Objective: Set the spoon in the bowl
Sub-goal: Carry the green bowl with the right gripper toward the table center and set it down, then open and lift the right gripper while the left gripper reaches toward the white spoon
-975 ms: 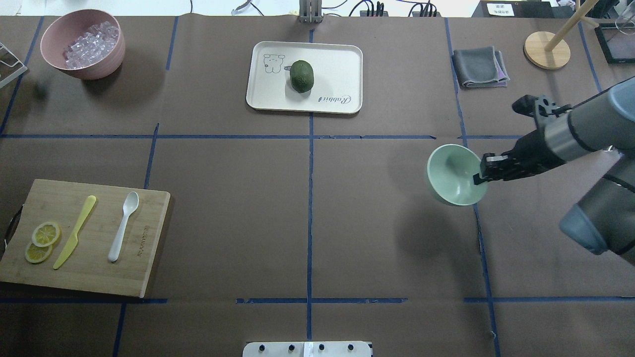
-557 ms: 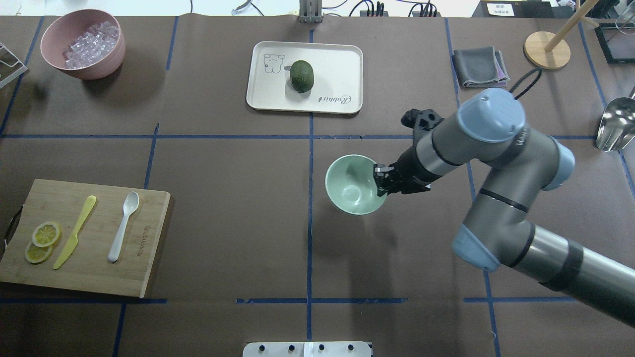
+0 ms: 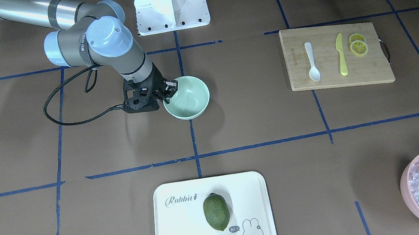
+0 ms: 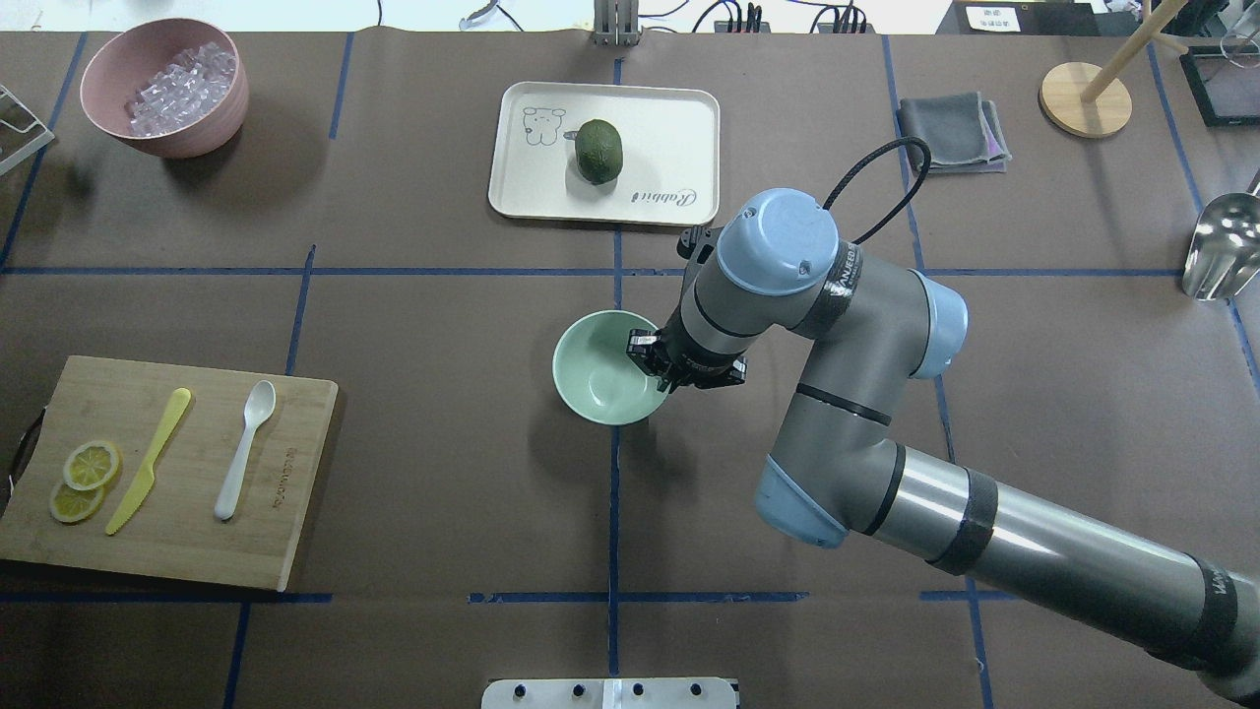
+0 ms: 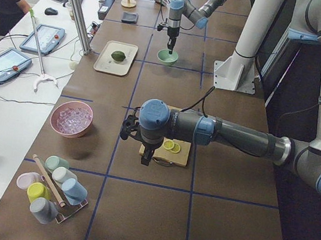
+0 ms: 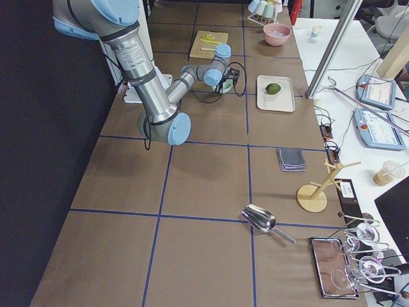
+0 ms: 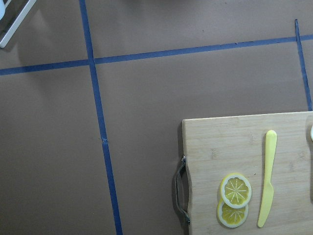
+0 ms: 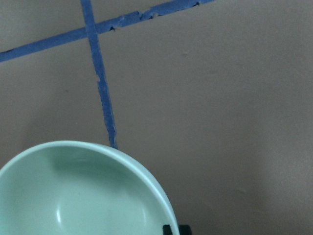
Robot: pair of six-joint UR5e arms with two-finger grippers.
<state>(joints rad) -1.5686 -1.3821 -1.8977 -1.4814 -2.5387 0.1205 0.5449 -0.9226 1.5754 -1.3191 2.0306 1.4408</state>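
Note:
The pale mint-green bowl (image 4: pixel 596 379) is at the table's middle, on the centre tape line, also in the front-facing view (image 3: pixel 188 99) and the right wrist view (image 8: pixel 73 196). My right gripper (image 4: pixel 657 368) is shut on the bowl's right rim; I cannot tell whether the bowl touches the table. The white spoon (image 4: pixel 244 448) lies on the wooden cutting board (image 4: pixel 295 473) at the left, beside a yellow-green knife (image 4: pixel 148 461). My left gripper (image 5: pixel 146 156) shows only in the exterior left view, above the board; I cannot tell whether it is open or shut.
Two lemon slices (image 4: pixel 84 478) lie on the board's left end. A white tray (image 4: pixel 679 118) with a green fruit (image 4: pixel 599 151) sits at the back centre. A pink bowl (image 4: pixel 118 59) of ice cubes is back left. A grey cloth (image 4: pixel 950 131), wooden stand (image 4: pixel 1083 98) and metal scoop (image 4: pixel 1221 256) are at the right.
My right arm has carried the mint-green bowl leftward from the right side of the table to the centre line. The spoon and board have not moved.

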